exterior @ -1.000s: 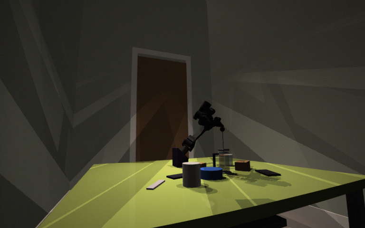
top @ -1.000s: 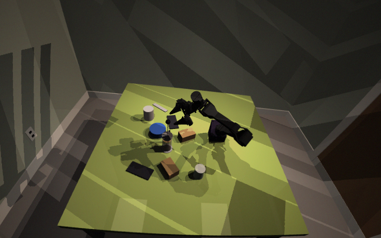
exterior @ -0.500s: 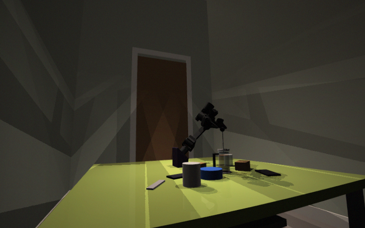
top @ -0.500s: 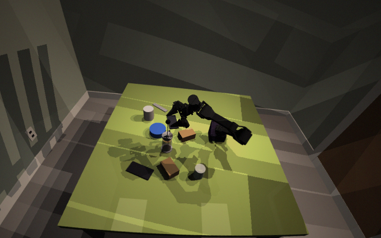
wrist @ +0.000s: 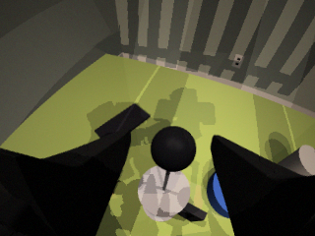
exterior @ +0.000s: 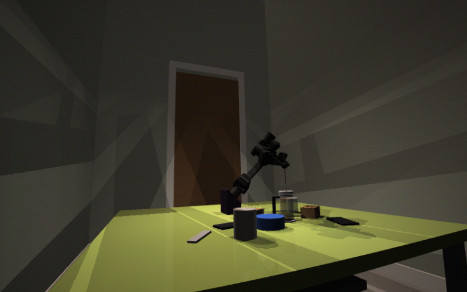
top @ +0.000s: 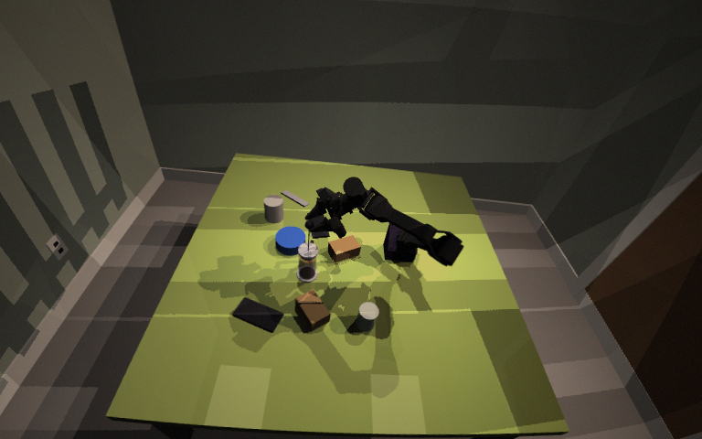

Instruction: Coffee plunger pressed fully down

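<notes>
The coffee press (top: pixel 307 264) (exterior: pixel 288 205) stands upright on the green table, its pale lid showing in the wrist view (wrist: pixel 157 199). Its black handle (exterior: pixel 273 205) (wrist: pixel 193 212) sticks out at the side. The plunger is up: a long thin rod rises from the lid to a round black knob (top: pixel 309 224) (exterior: pixel 284 165) (wrist: pixel 173 148). My gripper (top: pixel 311 221) (exterior: pixel 286 162) (wrist: pixel 171 138) is partly open at the height of the knob. In the wrist view the knob shows between the two fingers, with a gap on each side. Exact depth is hard to tell.
A blue disc (top: pixel 290 240) (exterior: pixel 270 222) (wrist: pixel 220 194) and a brown block (top: pixel 345 249) are close to the press. A grey cylinder (top: pixel 273 208) (exterior: pixel 244 223), another block (top: pixel 313 312), a dark slab (top: pixel 257 315) and a white-topped cylinder (top: pixel 367 311) stand farther off.
</notes>
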You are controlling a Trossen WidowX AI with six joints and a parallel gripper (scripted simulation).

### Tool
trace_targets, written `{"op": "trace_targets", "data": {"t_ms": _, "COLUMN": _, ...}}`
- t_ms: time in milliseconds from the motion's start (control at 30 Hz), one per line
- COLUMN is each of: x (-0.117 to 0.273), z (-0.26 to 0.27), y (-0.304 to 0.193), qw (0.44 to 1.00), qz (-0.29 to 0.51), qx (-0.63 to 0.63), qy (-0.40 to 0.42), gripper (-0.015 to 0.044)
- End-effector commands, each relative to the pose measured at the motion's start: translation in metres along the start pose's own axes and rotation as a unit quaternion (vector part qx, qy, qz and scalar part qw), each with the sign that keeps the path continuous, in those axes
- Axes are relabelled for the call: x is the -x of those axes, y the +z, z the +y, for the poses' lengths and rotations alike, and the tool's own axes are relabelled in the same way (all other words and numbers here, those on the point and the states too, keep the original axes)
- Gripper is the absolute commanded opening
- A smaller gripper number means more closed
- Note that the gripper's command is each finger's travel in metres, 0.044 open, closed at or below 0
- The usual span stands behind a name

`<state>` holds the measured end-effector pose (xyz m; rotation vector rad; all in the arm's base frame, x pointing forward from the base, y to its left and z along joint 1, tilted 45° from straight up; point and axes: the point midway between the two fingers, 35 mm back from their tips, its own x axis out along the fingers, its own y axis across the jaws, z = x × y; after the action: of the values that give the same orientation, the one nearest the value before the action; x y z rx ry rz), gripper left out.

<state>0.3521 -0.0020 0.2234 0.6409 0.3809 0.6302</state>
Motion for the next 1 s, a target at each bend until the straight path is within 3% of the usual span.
{"op": "trace_targets", "data": {"t_ms": 0, "x": 0.000, "z": -0.001, "y": 0.000, "qw": 1.000, "qz": 0.000, "qx": -0.003, "qy": -0.002, "gripper": 0.0178}}
{"op": "trace_targets", "data": {"t_ms": 200, "x": 0.000, "z": -0.001, "y": 0.000, "qw": 1.000, "qz": 0.000, "qx": -0.003, "qy": -0.002, "gripper": 0.0118}}
{"op": "trace_targets", "data": {"t_ms": 967, "x": -0.016, "z": -0.005, "y": -0.020, "qw": 1.000, "qz": 0.001, "qx": -0.002, "qy": -0.003, "gripper": 0.0116}}
